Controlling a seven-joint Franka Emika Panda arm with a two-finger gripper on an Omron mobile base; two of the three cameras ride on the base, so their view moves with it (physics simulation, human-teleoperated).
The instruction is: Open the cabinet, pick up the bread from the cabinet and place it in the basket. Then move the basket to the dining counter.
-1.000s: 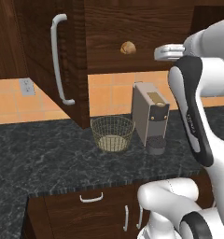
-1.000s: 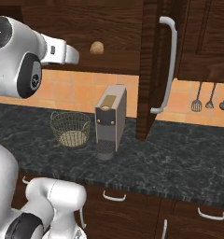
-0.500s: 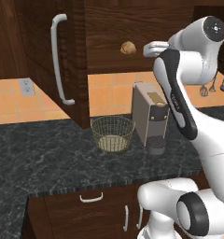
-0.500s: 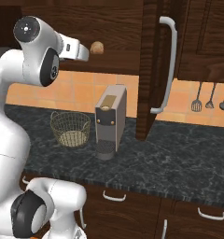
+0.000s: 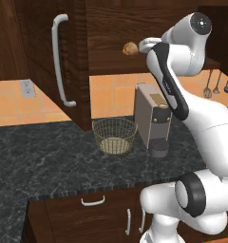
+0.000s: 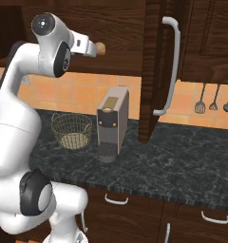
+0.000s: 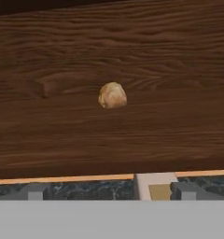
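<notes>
A boxy grey-beige coffee machine [image 5: 153,117] with a dark round drip base stands at the centre of the left base view, on the black speckled granite counter [image 5: 49,166] across the lower half. A white wall socket [image 5: 26,87] sits at the left edge on the orange tiled backsplash [image 5: 113,97]. Dark hanging kitchen utensils [image 6: 213,99] show at the right edge of the right base view. Low brown wood drawers with short curved white handles [image 6: 117,201] run along the bottom.

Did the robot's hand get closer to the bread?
Yes. In the left base view the gripper has moved left along the cabinet shelf and now sits just beside the bread, jaws open.
</notes>
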